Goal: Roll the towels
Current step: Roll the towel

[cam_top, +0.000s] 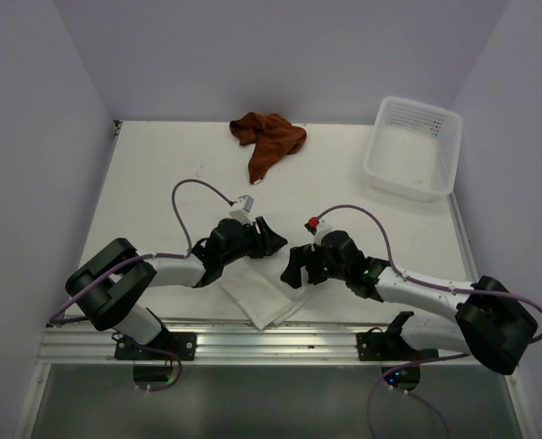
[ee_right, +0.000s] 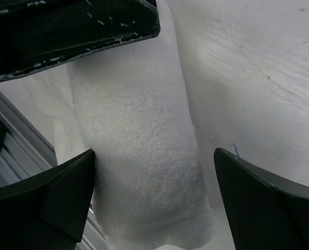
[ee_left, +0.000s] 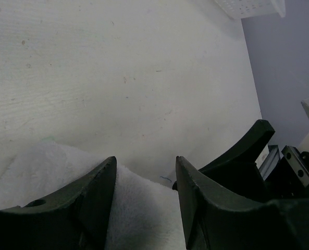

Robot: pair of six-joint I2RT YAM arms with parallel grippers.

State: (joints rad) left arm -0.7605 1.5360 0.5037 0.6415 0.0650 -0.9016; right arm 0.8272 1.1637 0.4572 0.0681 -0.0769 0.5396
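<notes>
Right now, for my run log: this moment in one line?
white towel: part-rolled; brown towel: crumpled, far; left gripper: open; right gripper: open astride white towel

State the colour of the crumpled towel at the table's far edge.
Rust-brown cloth towel, clearest in top external view.

White towel between the fingers of the right claw: terry cloth, nubbly pile, matt. I read the fingers as dull black plastic. Table ahead of the left claw: white, matt, finely streaked and speckled. Far beyond both claws: rust-brown towel, soft crumpled cloth, and basket, white perforated plastic with a slight sheen.
</notes>
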